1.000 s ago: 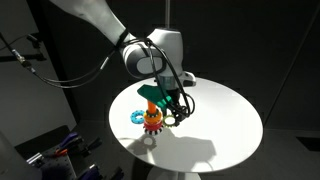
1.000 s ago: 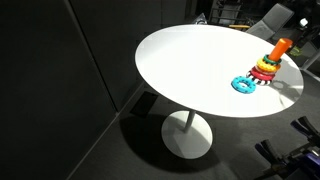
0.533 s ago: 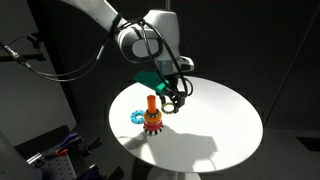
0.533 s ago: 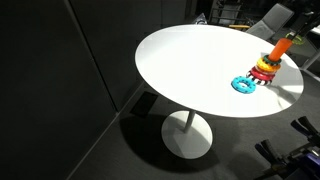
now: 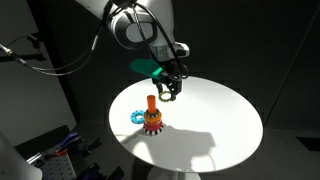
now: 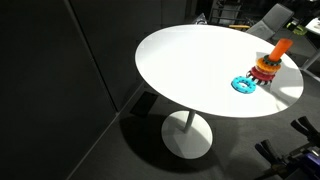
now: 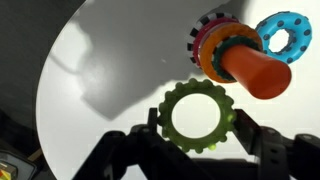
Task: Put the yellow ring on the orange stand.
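Note:
My gripper [image 7: 198,140] is shut on the yellow ring [image 7: 197,115], a yellow-green gear-edged ring held flat between the fingers, seen in the wrist view. In an exterior view the gripper [image 5: 165,92] hangs in the air above and a little to the right of the orange stand [image 5: 151,105]. The stand is an upright orange peg [image 7: 252,72] with red and yellow toothed rings [image 7: 210,48] round its foot. It also shows at the far edge of the table in an exterior view [image 6: 276,52].
A light blue ring [image 5: 134,116] lies flat on the round white table [image 5: 210,120] beside the stand, also seen in the wrist view [image 7: 283,35] and in an exterior view [image 6: 244,84]. The table's rim falls off to dark floor.
The gripper has risen from beside the stand's rings to about level with the top of the peg, carrying the yellow ring up with it. The stand and blue ring have not moved.

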Robot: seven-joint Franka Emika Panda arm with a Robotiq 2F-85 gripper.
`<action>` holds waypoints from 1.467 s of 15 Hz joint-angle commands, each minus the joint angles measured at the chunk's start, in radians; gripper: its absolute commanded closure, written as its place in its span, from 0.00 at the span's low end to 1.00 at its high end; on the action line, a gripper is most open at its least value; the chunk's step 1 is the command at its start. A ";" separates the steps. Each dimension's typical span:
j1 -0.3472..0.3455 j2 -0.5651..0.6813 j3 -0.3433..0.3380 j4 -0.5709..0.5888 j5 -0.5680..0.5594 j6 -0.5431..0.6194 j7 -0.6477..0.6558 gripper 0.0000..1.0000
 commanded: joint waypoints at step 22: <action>0.094 -0.038 0.004 -0.025 0.040 -0.121 0.008 0.51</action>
